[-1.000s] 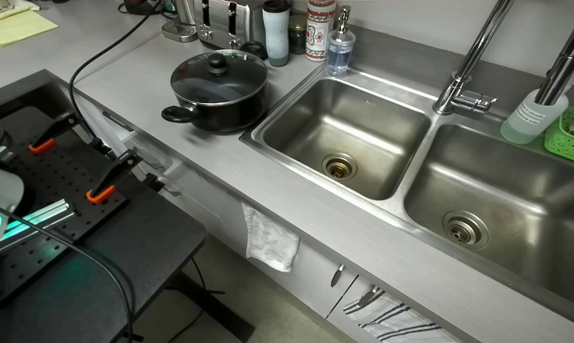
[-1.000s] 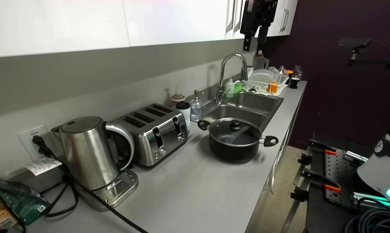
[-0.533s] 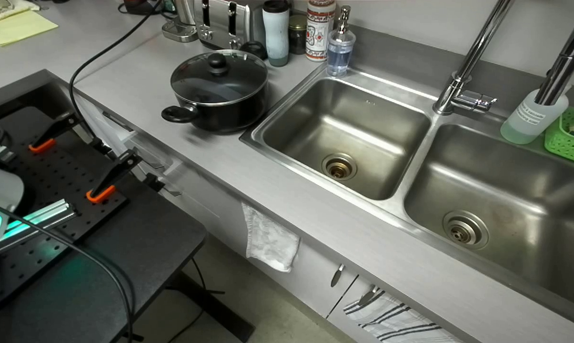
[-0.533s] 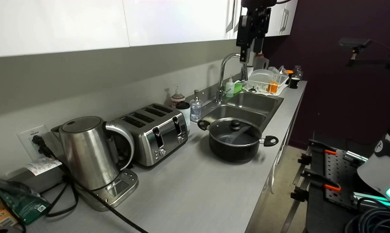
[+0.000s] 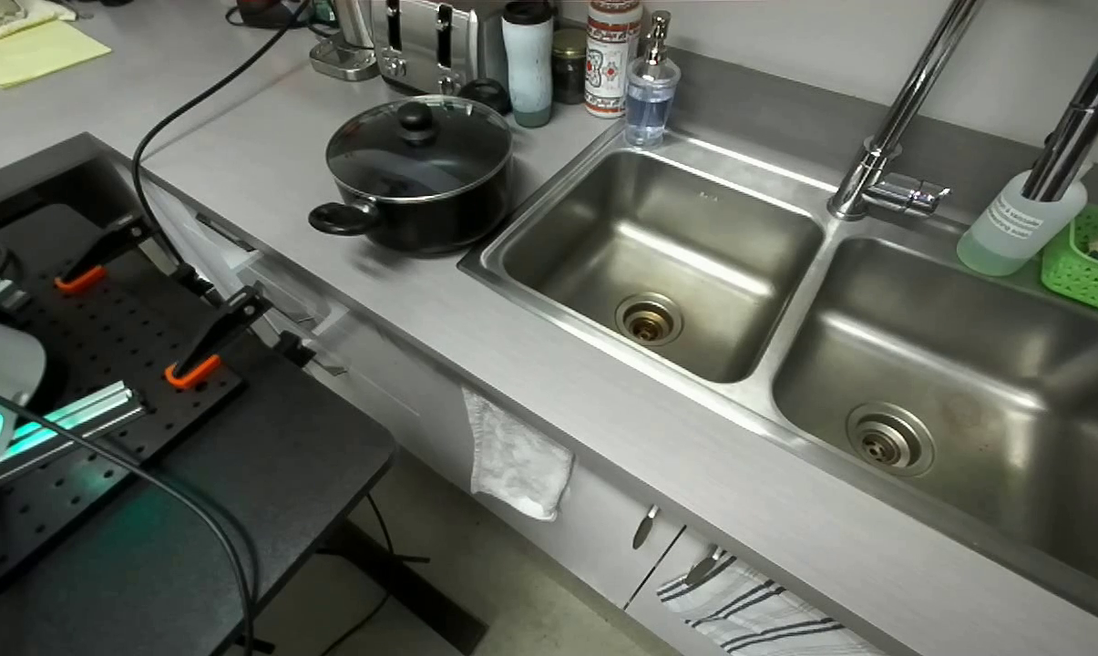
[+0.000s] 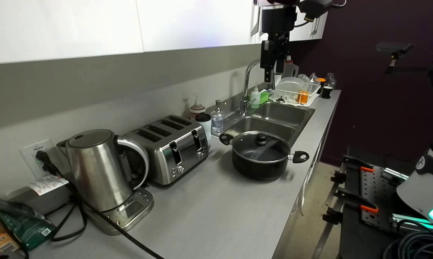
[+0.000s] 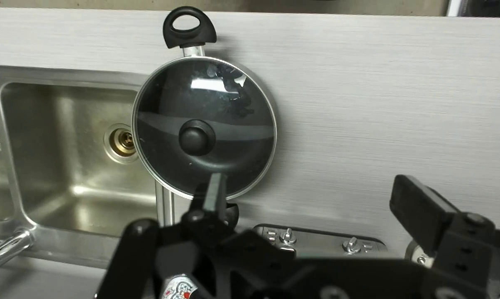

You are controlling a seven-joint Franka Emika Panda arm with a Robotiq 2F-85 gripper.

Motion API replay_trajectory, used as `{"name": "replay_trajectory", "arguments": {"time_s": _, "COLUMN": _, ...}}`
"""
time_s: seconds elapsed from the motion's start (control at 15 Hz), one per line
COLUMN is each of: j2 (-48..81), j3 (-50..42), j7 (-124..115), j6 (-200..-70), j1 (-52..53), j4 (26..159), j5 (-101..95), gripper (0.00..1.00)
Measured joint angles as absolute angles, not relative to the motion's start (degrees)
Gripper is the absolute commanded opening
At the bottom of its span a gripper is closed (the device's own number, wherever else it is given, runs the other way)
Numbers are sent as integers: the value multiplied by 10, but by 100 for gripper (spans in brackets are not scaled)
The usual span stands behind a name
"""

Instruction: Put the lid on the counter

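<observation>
You had the gripper (image 7: 310, 180) up in the air over the counter (image 6: 209, 216), jaws spread nice and wide, well apart from the lid (image 7: 206, 128). That lid just sat on the pot (image 6: 259, 171), right beside the sink (image 7: 71, 245), one handle (image 7: 191, 38) poking toward the counter's front edge.

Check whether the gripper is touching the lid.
Apart. In an exterior view the open gripper hangs above the lid, with the sink showing in the gap between them. Their overlap in the wrist view is just perspective.
</observation>
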State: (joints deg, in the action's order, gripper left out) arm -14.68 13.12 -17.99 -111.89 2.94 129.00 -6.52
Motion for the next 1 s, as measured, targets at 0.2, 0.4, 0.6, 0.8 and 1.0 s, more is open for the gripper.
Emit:
{"name": "replay_trajectory", "arguments": {"time_s": 0.2, "j2": -132, "j3": 104, "j7": -145, "j6": -1140, "j1": 27, "j4": 1303, "j5": -65, "gripper": 100}}
{"name": "replay_trajectory", "arguments": {"time_s": 0.4, "j2": -117, "j3": 83, "j7": -111, "j6": -1163, "j1": 24, "j4": 1317, "j5": -69, "gripper": 100}}
{"name": "replay_trajectory", "arguments": {"time_s": 0.6, "j2": -101, "j3": 67, "j7": -86, "j6": -1189, "j1": 21, "j4": 1335, "j5": -76, "gripper": 100}}
{"name": "replay_trajectory", "arguments": {"time_s": 0.8, "j2": -85, "j3": 55, "j7": -64, "j6": -1220, "j1": 17, "j4": 1356, "j5": -88, "gripper": 100}}
{"name": "replay_trajectory", "arguments": {"time_s": 1.0, "j2": -68, "j3": 44, "j7": -47, "j6": -1259, "j1": 12, "j4": 1380, "j5": -107, "gripper": 100}}
